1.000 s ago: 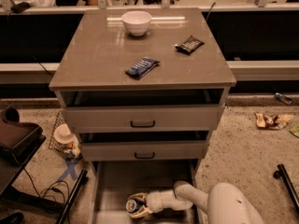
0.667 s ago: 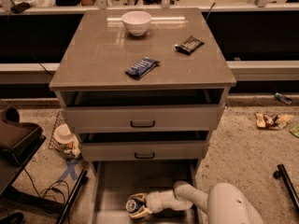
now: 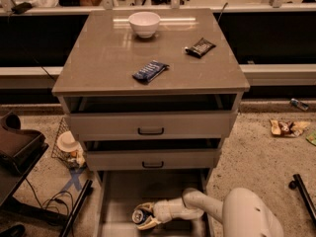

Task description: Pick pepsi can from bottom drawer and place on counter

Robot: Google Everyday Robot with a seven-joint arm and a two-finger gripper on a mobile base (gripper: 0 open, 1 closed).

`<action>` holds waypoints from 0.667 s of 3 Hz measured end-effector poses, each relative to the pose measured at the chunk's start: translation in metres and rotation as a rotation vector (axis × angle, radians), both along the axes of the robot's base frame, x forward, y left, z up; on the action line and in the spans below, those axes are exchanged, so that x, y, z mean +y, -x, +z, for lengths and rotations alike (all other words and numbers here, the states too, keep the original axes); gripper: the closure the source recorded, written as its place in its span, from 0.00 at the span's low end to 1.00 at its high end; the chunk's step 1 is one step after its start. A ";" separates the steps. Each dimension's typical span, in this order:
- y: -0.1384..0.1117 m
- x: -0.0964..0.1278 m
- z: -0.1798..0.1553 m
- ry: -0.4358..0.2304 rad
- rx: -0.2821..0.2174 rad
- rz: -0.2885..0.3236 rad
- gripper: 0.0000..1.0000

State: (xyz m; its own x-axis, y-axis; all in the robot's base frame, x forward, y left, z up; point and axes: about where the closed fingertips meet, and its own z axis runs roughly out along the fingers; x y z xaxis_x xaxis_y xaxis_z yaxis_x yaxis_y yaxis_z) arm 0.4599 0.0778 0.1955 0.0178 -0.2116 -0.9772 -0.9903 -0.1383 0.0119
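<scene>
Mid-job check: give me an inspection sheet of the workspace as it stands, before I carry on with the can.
Surface: counter has no can on it yet.
Job's things: pepsi can lies in the pulled-out bottom drawer, toward the near end.
Clutter: white bowl, blue wrapper and black packet on the counter.
Grippers: claw is down in the bottom drawer, at the can.
Cables: loose cables on the floor left of the cabinet.
Surroundings: both upper drawers stand partly open above the arm; litter on the floor at right.
</scene>
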 end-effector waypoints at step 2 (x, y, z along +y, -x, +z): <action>-0.010 -0.033 0.131 0.011 0.035 0.008 1.00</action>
